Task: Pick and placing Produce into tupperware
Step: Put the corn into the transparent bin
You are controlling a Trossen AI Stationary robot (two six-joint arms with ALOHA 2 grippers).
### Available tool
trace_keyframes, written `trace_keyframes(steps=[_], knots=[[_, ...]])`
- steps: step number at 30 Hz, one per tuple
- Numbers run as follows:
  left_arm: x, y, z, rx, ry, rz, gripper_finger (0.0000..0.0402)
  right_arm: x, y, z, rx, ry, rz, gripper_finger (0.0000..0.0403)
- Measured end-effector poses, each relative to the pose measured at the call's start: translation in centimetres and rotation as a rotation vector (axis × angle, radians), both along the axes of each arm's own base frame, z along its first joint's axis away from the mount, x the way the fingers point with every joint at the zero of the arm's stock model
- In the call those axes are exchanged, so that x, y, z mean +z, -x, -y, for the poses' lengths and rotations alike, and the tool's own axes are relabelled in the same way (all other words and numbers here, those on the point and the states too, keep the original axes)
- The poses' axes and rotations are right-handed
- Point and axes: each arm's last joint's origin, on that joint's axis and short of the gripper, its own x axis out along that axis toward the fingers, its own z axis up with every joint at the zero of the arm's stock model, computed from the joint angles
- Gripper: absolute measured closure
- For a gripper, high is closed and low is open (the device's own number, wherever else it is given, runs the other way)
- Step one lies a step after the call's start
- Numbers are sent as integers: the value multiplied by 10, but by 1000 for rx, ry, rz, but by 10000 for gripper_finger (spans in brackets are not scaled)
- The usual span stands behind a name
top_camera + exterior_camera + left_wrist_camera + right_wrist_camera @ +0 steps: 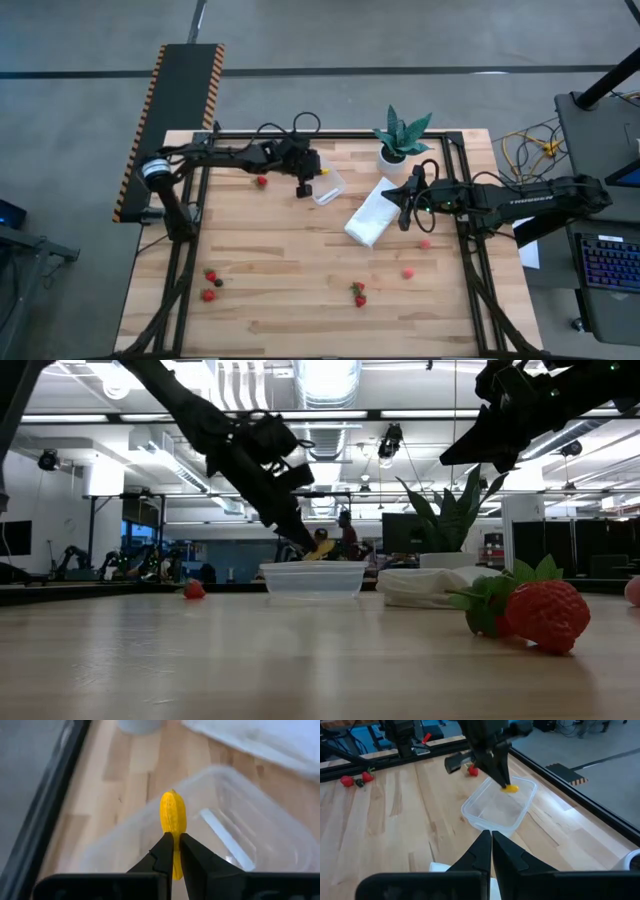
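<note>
The tupperware (328, 186), a clear tub, stands on the wooden table at the far middle. My left gripper (175, 845) reaches in from the table's left, slanting down over the tub's left rim, and is shut on a small yellow produce piece (173, 812). Red strawberry pieces lie on the table: one left of the tub (262, 181), two near the front left (209, 285), two at the front middle (359, 294), two at the right (416, 258). My right gripper (491, 840) hangs shut and empty above the white cloth (372, 212). My left gripper pinches the yellow piece near its lower end (173, 836) between its two fingertips. The rest of the piece sticks out beyond them. The fingers slant down from the table's left. The piece (510, 788) hangs clear, just above the tub's inside near its rim.
A potted green plant (400, 140) stands at the far edge, right of the tub. The folded white cloth lies next to the tub's right side. Black frame rails (190, 215) run along the table's left and right edges. Bare wood lies across the middle and front.
</note>
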Motion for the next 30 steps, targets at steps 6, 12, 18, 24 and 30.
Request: trace_keyframes(steps=[6, 12, 18, 24, 30], knots=[[-13, 0, 1, 18, 41, -34, 391, 0, 0, 0, 0, 0, 0, 394], [-10, 4, 2, 29, 47, -24, 391, 0, 0, 0, -1, -3, 1, 394], [-3, 6, 3, 29, 39, -7, 391, 0, 0, 0, -2, -4, 0, 394], [-4, 5, 3, 29, 39, -9, 391, 0, 0, 0, -2, -4, 0, 394], [-6, 6, 3, 35, 47, -12, 391, -1, 0, 0, -2, -4, 0, 394]])
